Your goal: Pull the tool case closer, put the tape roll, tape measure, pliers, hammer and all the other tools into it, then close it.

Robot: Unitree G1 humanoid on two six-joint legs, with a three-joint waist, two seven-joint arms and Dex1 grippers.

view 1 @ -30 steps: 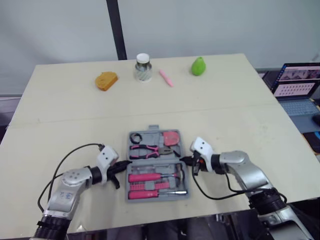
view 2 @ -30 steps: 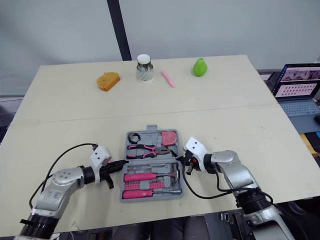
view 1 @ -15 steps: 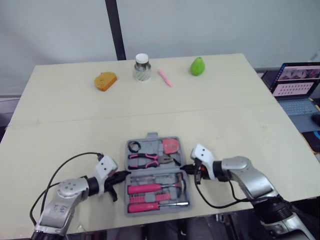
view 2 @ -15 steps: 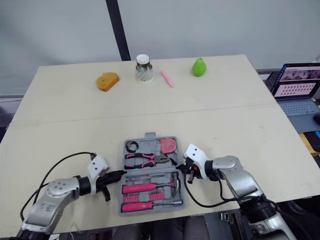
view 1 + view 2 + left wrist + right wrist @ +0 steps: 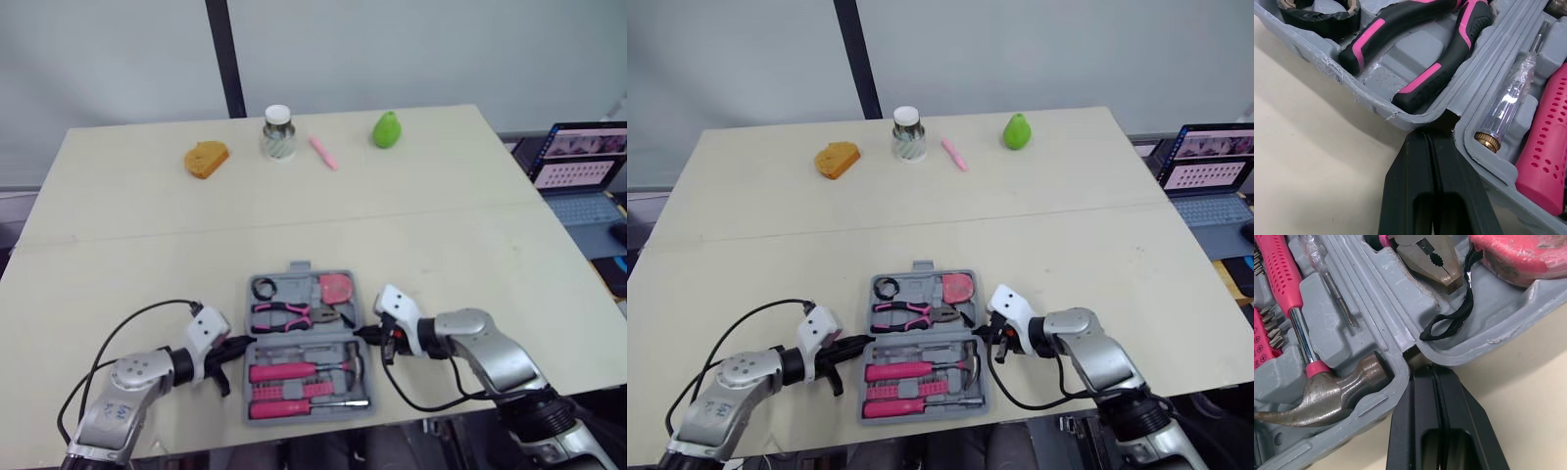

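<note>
Left eye view: open grey plastic tool case (image 5: 300, 336) lower centre of frame; left gripper (image 5: 242, 343) fingers pressed together, tips at its left hinge notch; right gripper (image 5: 361, 333) likewise closed at right notch; pink-handled pliers (image 5: 289, 313) inside upper half

A pale wooden table (image 5: 147, 215) stands before a grey wall (image 5: 411, 49) crossed by a black post (image 5: 223, 57).

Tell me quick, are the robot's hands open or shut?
Left gripper: shut, tips at the side notch of the tool case.
Right gripper: shut, tips at the notch on the case's other side.
</note>
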